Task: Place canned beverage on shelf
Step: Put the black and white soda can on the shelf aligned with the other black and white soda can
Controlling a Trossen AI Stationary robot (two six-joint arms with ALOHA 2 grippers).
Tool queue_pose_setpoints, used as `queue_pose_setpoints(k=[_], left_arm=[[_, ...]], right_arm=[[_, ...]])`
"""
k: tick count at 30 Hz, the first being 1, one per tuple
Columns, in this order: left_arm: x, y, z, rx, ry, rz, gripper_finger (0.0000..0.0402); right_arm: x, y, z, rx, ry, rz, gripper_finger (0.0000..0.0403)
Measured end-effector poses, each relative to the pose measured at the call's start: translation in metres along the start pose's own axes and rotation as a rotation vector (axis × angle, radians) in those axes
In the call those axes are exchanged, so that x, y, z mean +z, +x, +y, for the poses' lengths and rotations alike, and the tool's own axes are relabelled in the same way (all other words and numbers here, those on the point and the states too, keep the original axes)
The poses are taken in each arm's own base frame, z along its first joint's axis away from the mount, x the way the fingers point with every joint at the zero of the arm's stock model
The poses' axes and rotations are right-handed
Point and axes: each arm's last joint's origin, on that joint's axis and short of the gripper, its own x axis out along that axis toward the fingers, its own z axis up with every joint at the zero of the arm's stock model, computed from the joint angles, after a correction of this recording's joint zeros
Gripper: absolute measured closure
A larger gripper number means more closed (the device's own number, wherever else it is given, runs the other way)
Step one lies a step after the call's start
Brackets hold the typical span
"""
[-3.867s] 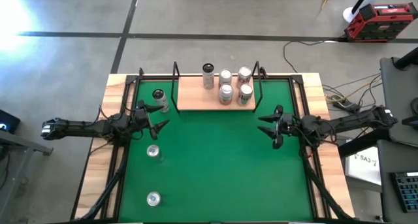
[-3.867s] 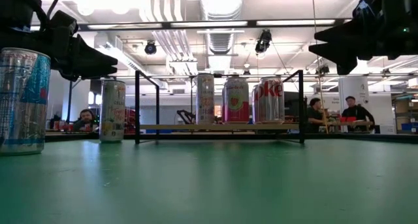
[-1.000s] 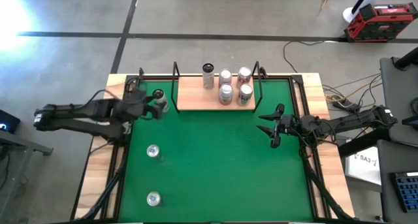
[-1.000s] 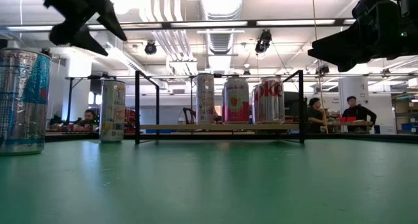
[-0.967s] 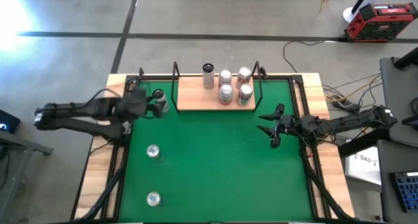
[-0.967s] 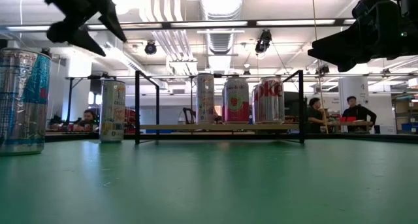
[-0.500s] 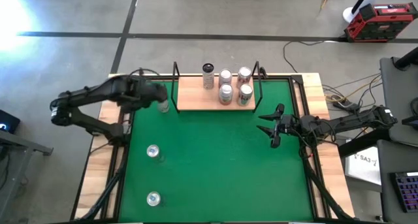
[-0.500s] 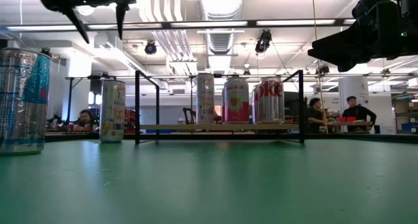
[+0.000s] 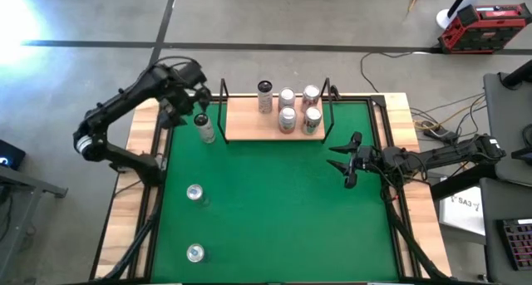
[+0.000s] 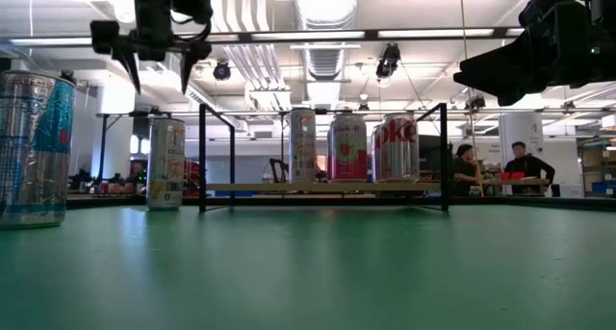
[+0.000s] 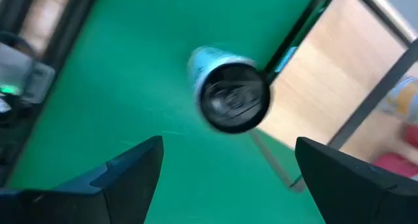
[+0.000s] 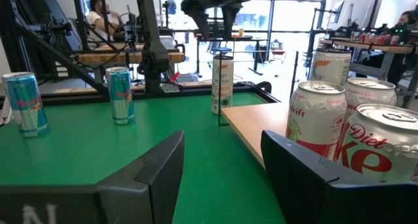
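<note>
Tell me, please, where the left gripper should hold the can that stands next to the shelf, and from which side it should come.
Grip the can on its round side wall just under the top rim, coming from straight above. It stands upright on the mat beside the shelf, and the left gripper, open and pointing down, hangs over it. Probably set the fingers so neither meets the shelf's post.

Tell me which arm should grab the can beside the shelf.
Left. Its open pincer hangs right above that can, fingers pointing down. The right pincer waits far across the mat, past the shelf.
</note>
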Motion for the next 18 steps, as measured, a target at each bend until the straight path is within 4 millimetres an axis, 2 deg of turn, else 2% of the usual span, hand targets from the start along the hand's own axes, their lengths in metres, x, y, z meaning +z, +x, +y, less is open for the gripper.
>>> queue_pose_setpoints(k=[6,18], left_arm=[[0.013,0.014,-0.011,0.026,-0.114,0.024,0.007],[0.014,0.045,-0.029,0.139,-0.277,0.077,0.007]], right_arm=[[0.0,0.0,0.0,0.0,0.0,0.0,0.0209],[0.0,0.0,0.0,0.0,0.0,0.0,0.0209]])
